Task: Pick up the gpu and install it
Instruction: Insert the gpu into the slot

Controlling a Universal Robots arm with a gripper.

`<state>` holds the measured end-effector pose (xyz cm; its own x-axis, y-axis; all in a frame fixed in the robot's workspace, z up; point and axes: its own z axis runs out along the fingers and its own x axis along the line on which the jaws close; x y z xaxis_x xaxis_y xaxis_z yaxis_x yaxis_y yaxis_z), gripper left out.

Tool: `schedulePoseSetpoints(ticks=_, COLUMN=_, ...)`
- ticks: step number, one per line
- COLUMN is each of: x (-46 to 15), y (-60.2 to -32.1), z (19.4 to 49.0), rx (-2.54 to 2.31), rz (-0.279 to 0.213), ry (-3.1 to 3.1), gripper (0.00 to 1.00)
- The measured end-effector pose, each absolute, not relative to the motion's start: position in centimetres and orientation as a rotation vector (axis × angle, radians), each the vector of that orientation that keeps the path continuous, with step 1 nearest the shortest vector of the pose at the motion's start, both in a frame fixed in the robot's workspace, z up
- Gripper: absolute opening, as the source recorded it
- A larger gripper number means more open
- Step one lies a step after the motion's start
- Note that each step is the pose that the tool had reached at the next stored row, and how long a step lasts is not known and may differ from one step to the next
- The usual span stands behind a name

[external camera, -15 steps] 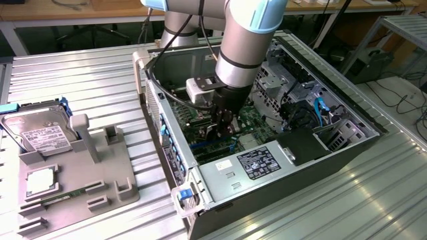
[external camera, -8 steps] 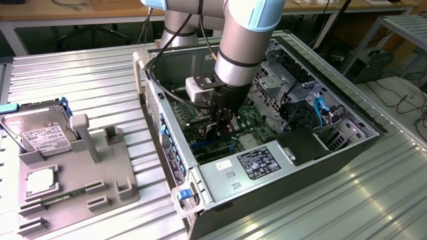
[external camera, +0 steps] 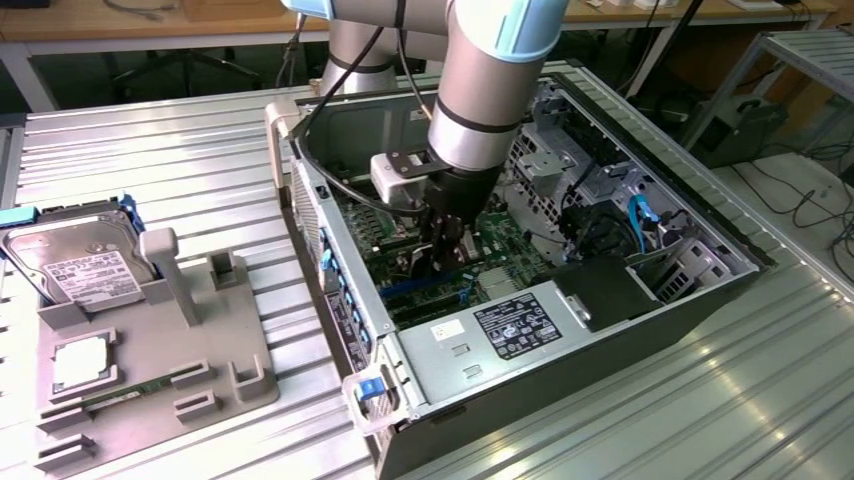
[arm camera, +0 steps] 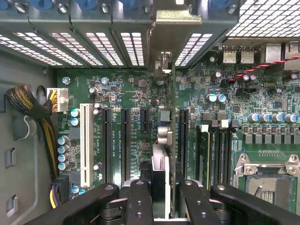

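gpu (arm camera: pixel 169 140) | we saw gripper (arm camera: pixel 161 197) fingers clamped on it, edge-on above the motherboard (arm camera: pixel 131 89) | risk, we judged: tilt could miss the slot

glossy green gpu (arm camera: pixel 171 140) board, matt black gripper (arm camera: pixel 159 197) links, perhaps plastic; ribbed bare-metal table (external camera: pixel 200 170)

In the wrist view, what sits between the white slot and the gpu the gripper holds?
Two long black expansion slots, empty, plus a short black slot, lie on the motherboard between the white slot and the gpu, which stands edge-on in the gripper.
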<state>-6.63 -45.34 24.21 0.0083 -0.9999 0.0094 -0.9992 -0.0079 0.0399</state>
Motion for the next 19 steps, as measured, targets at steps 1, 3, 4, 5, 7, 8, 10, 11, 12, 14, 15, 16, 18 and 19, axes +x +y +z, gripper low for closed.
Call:
schedulePoseSetpoints(ticks=1, x=-6.63, y=-45.34, z=24.21, rx=2.205, rz=-0.033, ry=-2.188, gripper=0.27)
schedulePoseSetpoints(ticks=3, x=-6.68, y=-45.34, z=24.15, rx=2.205, rz=-0.033, ry=-2.188, gripper=0.27)
schedulePoseSetpoints(ticks=4, x=-6.71, y=-45.33, z=24.1, rx=2.205, rz=-0.033, ry=-2.188, gripper=0.27)
schedulePoseSetpoints(ticks=5, x=-6.79, y=-45.34, z=24.07, rx=2.205, rz=-0.034, ry=-2.188, gripper=0.27)
schedulePoseSetpoints(ticks=7, x=-6.92, y=-45.34, z=24.03, rx=2.205, rz=-0.034, ry=-2.188, gripper=0.27)
schedulePoseSetpoints(ticks=8, x=-6.96, y=-45.34, z=24.03, rx=2.205, rz=-0.034, ry=-2.188, gripper=0.27)
schedulePoseSetpoints(ticks=10, x=-6.96, y=-45.34, z=24.02, rx=2.206, rz=-0.034, ry=-2.187, gripper=0.27)
schedulePoseSetpoints(ticks=11, x=-6.97, y=-45.34, z=24.01, rx=2.206, rz=-0.034, ry=-2.188, gripper=0.27)
schedulePoseSetpoints(ticks=12, x=-6.97, y=-45.28, z=23.99, rx=2.206, rz=-0.034, ry=-2.188, gripper=0.27)
schedulePoseSetpoints(ticks=14, x=-6.97, y=-45.12, z=23.98, rx=2.206, rz=-0.034, ry=-2.188, gripper=0.27)
schedulePoseSetpoints(ticks=15, x=-6.97, y=-45.11, z=23.97, rx=2.206, rz=-0.034, ry=-2.188, gripper=0.27)
schedulePoseSetpoints(ticks=16, x=-6.99, y=-45.11, z=23.98, rx=2.206, rz=-0.034, ry=-2.188, gripper=0.27)
schedulePoseSetpoints(ticks=18, x=-7.06, y=-45.1, z=23.96, rx=2.206, rz=-0.034, ry=-2.188, gripper=0.27)
schedulePoseSetpoints(ticks=19, x=-7.11, y=-45.1, z=23.95, rx=2.206, rz=-0.034, ry=-2.188, gripper=0.27)
